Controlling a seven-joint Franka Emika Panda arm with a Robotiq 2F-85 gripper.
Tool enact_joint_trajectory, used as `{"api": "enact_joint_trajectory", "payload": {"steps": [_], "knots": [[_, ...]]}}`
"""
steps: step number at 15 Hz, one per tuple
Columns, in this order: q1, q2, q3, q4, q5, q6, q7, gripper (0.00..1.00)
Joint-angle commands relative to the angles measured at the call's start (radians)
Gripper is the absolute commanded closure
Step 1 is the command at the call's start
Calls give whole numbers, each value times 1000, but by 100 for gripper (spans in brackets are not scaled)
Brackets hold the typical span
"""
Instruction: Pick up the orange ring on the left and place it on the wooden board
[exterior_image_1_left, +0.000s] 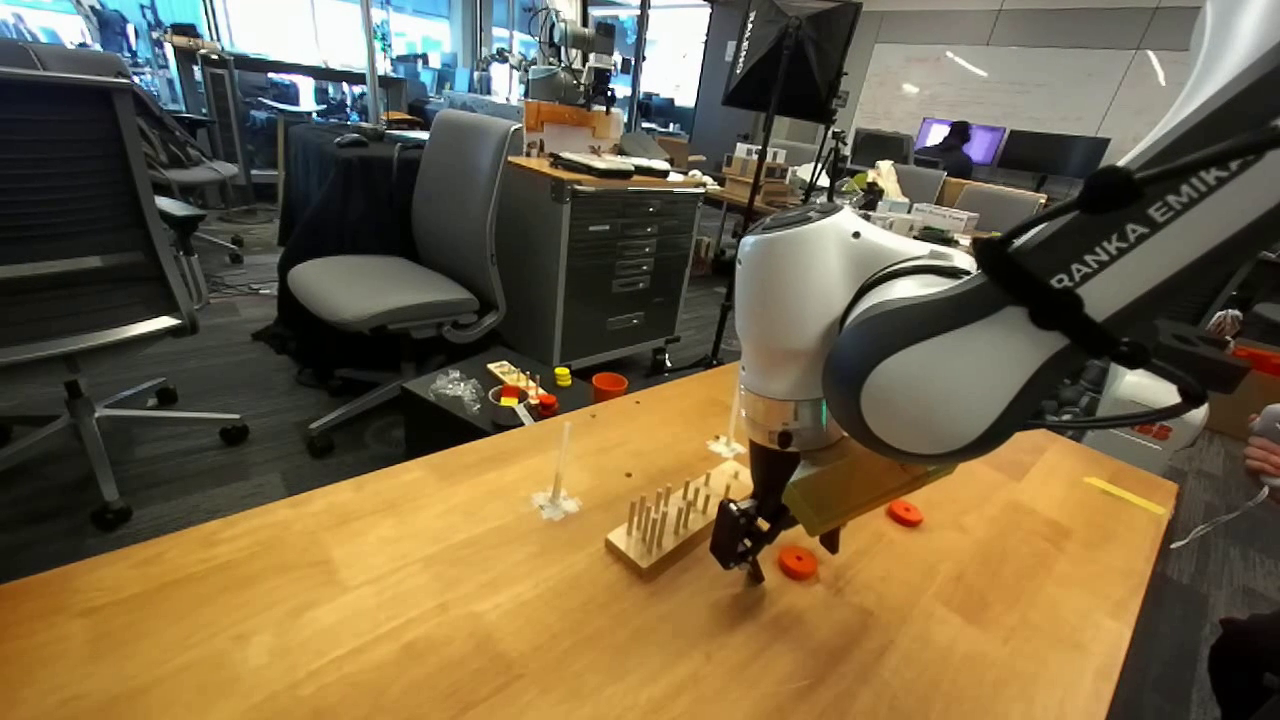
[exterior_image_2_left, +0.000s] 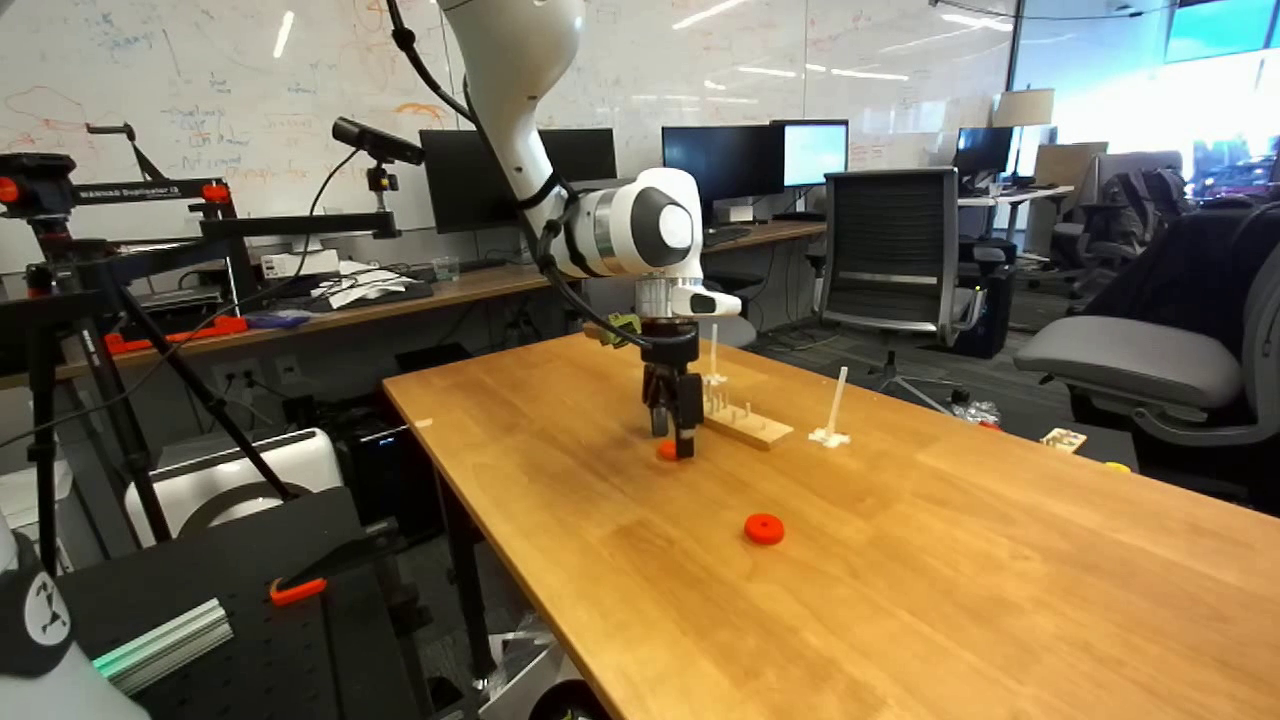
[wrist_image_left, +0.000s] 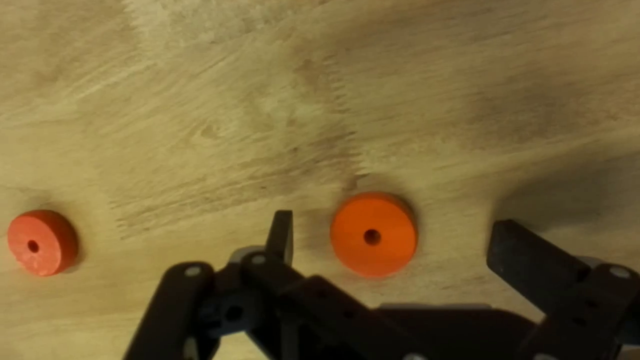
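The orange ring (wrist_image_left: 373, 235), a thick disc with a small centre hole, lies flat on the table. My gripper (wrist_image_left: 391, 227) stands open around it in the wrist view, a gap showing on each side. The ring is nearer the left finger there. In both exterior views the gripper (exterior_image_1_left: 793, 560) is low over the table at this ring (exterior_image_1_left: 798, 565); a finger (exterior_image_2_left: 686, 440) partly covers the ring (exterior_image_2_left: 666, 450). Whether the fingertips touch the table, I cannot tell. Behind the gripper is the pale wooden board (exterior_image_1_left: 633, 552) with upright pegs; the wrist view does not include it.
A redder twin ring (wrist_image_left: 40, 242) lies apart, outside the left finger in the wrist view; an exterior view has this twin ring (exterior_image_2_left: 764, 529) nearer the camera. Two thin upright pins, a left pin (exterior_image_1_left: 562, 460) and a far pin (exterior_image_2_left: 714, 350), rise beyond the board.
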Motion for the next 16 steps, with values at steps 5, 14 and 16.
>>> {"api": "enact_joint_trajectory", "payload": {"steps": [5, 14, 16], "knots": [[-27, -2, -13, -33, 77, 73, 4, 0], [-87, -24, 5, -76, 209, 129, -29, 57], [-93, -29, 7, -80, 224, 130, -37, 72]]}}
